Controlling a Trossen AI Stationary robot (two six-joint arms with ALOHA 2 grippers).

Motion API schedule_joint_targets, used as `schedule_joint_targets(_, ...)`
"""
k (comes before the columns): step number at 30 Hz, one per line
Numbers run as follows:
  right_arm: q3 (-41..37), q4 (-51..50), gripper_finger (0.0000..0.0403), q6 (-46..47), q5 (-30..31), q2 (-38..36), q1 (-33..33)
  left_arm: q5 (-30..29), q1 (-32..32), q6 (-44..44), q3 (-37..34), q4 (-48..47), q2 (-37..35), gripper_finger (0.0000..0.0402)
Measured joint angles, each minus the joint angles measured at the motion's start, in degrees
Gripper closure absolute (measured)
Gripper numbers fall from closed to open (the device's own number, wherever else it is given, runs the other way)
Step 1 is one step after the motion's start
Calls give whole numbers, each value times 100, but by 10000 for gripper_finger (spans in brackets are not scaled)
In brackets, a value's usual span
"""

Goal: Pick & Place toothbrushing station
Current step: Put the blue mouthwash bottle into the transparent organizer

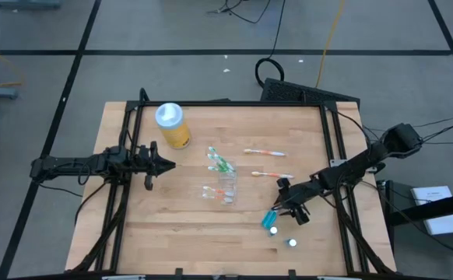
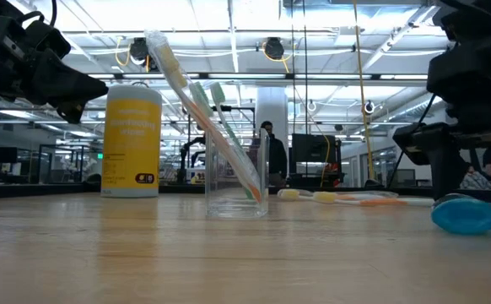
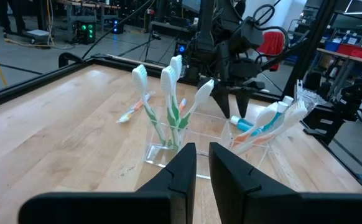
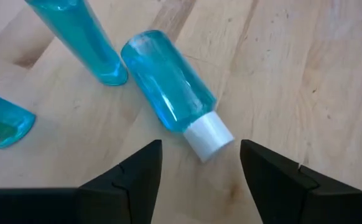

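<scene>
A clear plastic cup [image 1: 226,187] stands mid-table with green and white toothbrushes [image 3: 168,106] leaning out of it; it also shows in the low view [image 2: 237,181]. Two orange-and-white toothbrushes [image 1: 267,153] lie flat beyond it. Teal white-capped tubes [image 1: 272,221] are near the right front: two upright [image 4: 75,37], one on its side [image 4: 168,81]. My right gripper [image 4: 201,165] is open just above the lying tube's white cap [image 4: 209,134], a finger on either side, touching nothing. My left gripper [image 1: 164,163] is shut and empty, left of the cup.
A yellow bottle with a pale blue lid [image 1: 172,124] stands at the far left of the table. The white cap of an upright teal tube shows near the front right. Black frame rails [image 1: 331,155] run along both table sides.
</scene>
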Motion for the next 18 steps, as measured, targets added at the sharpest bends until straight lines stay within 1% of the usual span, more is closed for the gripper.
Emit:
schedule_joint_targets(4,0,90,191,-66,26,105,-9,0,-1,0,1,0,0,353)
schedule_joint_targets(11,9,598,194,-107,17,561,-31,-2,-2,2,2,0,0,353)
schedule_joint_targets(18,9,592,209,-204,17,560,-37,0,-2,1,2,0,0,353)
